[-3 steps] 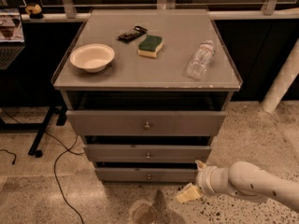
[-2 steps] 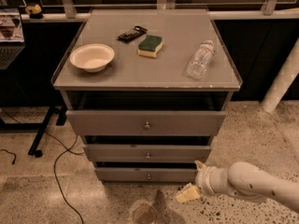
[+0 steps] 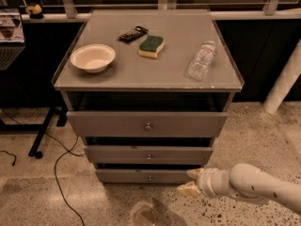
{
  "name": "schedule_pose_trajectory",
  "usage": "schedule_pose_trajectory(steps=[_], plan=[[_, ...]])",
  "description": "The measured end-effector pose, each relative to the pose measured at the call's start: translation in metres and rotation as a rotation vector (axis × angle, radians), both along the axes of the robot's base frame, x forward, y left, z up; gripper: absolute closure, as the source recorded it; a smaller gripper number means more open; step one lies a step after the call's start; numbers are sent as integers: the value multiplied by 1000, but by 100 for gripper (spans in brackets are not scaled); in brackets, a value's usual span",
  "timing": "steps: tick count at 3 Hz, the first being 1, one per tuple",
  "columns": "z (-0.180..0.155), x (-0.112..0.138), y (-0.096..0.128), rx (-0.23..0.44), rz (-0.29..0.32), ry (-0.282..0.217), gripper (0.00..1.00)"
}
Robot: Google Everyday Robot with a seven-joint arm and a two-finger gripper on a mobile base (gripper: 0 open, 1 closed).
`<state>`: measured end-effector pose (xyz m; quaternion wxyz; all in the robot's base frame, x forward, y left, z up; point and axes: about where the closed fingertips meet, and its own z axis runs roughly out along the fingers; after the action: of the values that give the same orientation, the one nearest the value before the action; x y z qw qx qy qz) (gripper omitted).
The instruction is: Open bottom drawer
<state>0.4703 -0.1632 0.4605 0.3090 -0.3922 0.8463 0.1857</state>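
At the cabinet's foot, the bottom drawer (image 3: pixel 127 175) sits nearly shut, its knob (image 3: pixel 150 178) untouched. The gripper (image 3: pixel 189 182), at the knob's 4 o'clock, has hardly shifted in the last second, its fingers (image 3: pixel 186 190) spread and empty, so the pull hasn't begun. Bare floor (image 3: pixel 94 206) at 6 o'clock leaves room; a cable (image 3: pixel 59 173) trails at 9.

On the surface (image 3: pixel 155 76) you have the bowl (image 3: pixel 92 57) at the left, the sponge (image 3: pixel 151 46) near the middle, a small flat object (image 3: pixel 133 33) just behind and left of the sponge, and the bottle (image 3: pixel 201 60) lying toward the right edge. Below sit the top drawer (image 3: pixel 117 124), the middle drawer (image 3: pixel 117 154) and the bottom drawer (image 3: pixel 122 175), lowest above the floor (image 3: pixel 70 206). Your gripper (image 3: pixel 185 181) is low, before the bottom drawer's right end and right of its knob (image 3: pixel 150 178). The arm (image 3: pixel 254 185) reaches in from the right. A cable (image 3: pixel 57 171) lies on the floor at the left.
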Motion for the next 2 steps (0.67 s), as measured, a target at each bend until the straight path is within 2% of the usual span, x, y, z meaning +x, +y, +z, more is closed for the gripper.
schedule_pose_trajectory(steps=[2], plan=[[0, 0, 0, 0, 0, 0, 89]])
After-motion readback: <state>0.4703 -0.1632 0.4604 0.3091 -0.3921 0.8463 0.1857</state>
